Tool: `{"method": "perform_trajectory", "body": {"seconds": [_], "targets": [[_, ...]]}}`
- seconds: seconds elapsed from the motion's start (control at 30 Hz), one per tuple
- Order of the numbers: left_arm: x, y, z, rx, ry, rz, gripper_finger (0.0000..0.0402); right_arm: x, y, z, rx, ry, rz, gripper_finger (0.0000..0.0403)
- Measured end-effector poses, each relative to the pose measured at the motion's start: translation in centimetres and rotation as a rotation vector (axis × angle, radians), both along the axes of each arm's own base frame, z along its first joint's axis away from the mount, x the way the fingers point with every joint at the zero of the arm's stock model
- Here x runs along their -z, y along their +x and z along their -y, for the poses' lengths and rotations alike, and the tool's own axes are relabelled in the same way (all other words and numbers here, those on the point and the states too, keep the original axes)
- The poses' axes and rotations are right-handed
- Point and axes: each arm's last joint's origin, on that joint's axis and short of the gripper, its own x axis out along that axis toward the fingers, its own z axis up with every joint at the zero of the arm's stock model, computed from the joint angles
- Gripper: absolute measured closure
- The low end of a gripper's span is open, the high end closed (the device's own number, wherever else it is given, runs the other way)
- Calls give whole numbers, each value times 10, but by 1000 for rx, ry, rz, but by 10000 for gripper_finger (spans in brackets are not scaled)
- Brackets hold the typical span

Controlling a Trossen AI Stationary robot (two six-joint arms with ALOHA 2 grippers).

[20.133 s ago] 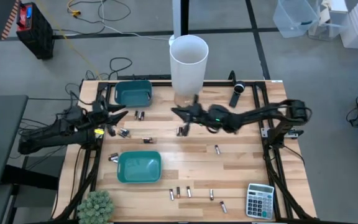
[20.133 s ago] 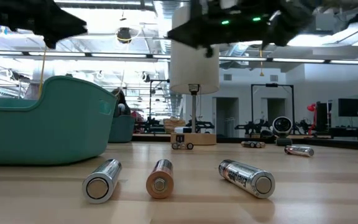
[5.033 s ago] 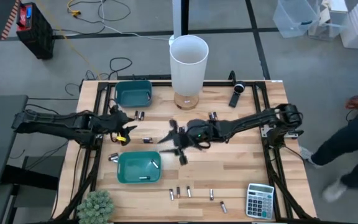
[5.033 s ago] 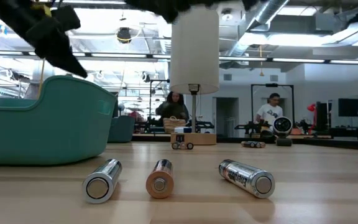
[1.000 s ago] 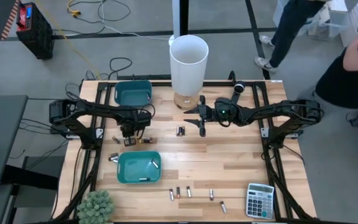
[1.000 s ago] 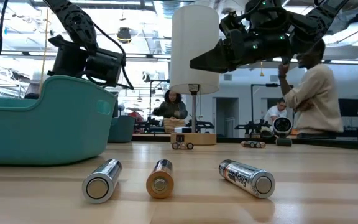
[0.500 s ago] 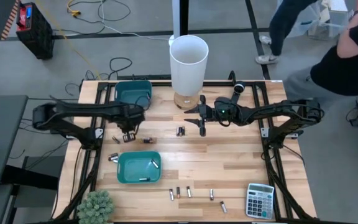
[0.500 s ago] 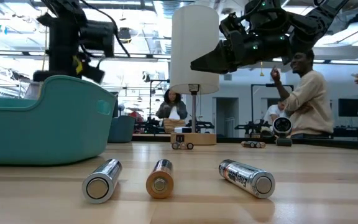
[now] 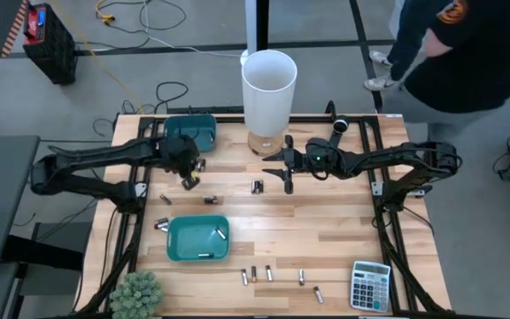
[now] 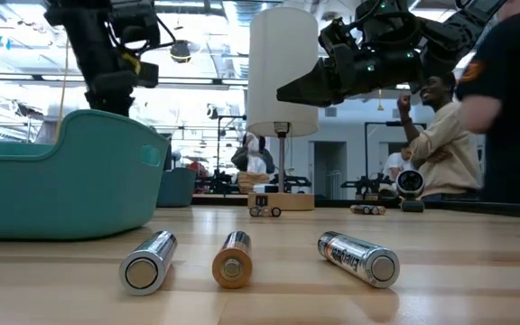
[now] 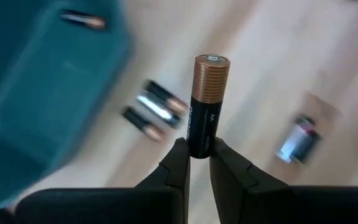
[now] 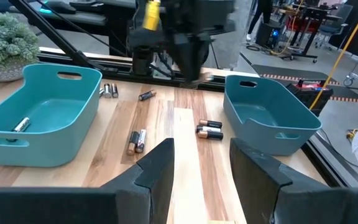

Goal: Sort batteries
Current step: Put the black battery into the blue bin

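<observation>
Copper-topped battery stands pinched upright in the left tool, near the table's far-left corner; carry it level over the far teal bin before releasing. Right tool waits open mid-table.

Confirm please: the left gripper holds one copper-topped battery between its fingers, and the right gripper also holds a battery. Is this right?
Only half is right. In the left wrist view the left gripper is shut on a copper-topped battery. The right gripper holds nothing: the right wrist view shows its fingers apart, with only bare table between them.
</observation>
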Motion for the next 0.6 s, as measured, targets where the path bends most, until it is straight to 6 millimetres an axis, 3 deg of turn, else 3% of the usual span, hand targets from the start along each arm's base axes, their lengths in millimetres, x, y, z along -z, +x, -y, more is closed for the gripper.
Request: {"method": "perform_trajectory", "body": {"seconds": [0.37, 0.6], "targets": [[3, -10, -54, -236, 50, 68, 361, 0, 0, 0, 1, 3, 1, 232], [10, -16, -77, -297, 17, 96, 364, 0, 0, 0, 1, 2, 3, 232]]}}
